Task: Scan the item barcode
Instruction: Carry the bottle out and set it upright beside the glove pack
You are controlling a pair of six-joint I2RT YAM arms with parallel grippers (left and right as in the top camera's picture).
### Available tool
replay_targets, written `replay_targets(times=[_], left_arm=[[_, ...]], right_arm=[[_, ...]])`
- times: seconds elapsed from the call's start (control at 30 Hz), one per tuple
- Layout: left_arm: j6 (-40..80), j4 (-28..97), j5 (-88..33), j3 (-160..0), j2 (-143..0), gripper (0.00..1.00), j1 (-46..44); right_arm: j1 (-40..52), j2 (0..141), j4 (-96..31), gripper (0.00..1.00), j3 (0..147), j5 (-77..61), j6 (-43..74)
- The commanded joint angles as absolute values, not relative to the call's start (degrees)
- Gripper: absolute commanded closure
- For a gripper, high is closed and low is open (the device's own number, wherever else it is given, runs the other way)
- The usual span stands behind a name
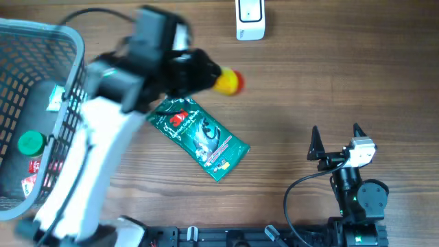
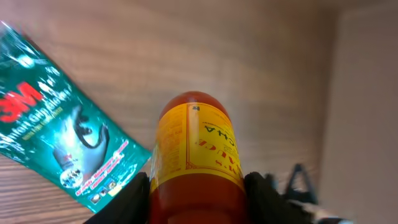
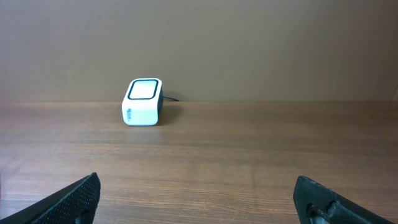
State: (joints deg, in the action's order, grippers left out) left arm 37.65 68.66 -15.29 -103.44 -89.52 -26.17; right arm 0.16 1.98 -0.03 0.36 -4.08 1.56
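While my left gripper (image 1: 206, 74) clamps the red bottle (image 1: 230, 81) just beside the green packet (image 1: 199, 137), the white scanner (image 1: 250, 19) stands apart, far across the worktop (image 1: 309, 82). My right gripper (image 1: 337, 140) gapes wide, empty.

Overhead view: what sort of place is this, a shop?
Likely a mock checkout on a wooden table: a white barcode scanner, a part-filled wire basket, and the left gripper holding a red-and-yellow bottle.
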Motion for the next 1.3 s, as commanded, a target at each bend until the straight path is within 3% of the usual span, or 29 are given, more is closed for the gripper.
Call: replay_targets(times=[0.0,0.27,0.37,0.47,0.57,0.67,1.03,1.27], left_arm=[[36.23,68.73,-8.19,-104.20,-99.13,0.74,-34.85],[25.76,69.49,3.01,-104.20,-116.88,0.71,-42.98],[25.69,69.01,5.06,-104.16,-117.40,0.65,-42.98],[25.69,69.08,5.04,-104.16,-117.40,0.46,-42.98],[25.69,69.65,5.04,-104.18,-117.30,0.15,-42.98],[25.69,70.74,5.04,-105.41,-116.09,0.00,-42.92],[25.63,70.94,6.61,-109.95,-97.51,0.00,-42.85],[25.69,71.05,21.04,-109.95,-94.98,0.00,-42.41]], right_arm=[[0.01,1.67,0.14,0.00,0.30,-4.56,0.84],[0.01,1.67,0.14,0.00,0.30,-4.56,0.86],[0.01,1.67,0.14,0.00,0.30,-4.56,0.84],[0.01,1.67,0.14,0.00,0.30,-4.56,0.86],[0.01,1.67,0.14,0.00,0.30,-4.56,0.86],[0.01,1.67,0.14,0.00,0.30,-4.56,0.84],[0.01,1.67,0.14,0.00,0.30,-4.56,0.84],[0.01,1.67,0.14,0.00,0.30,-4.56,0.82]])
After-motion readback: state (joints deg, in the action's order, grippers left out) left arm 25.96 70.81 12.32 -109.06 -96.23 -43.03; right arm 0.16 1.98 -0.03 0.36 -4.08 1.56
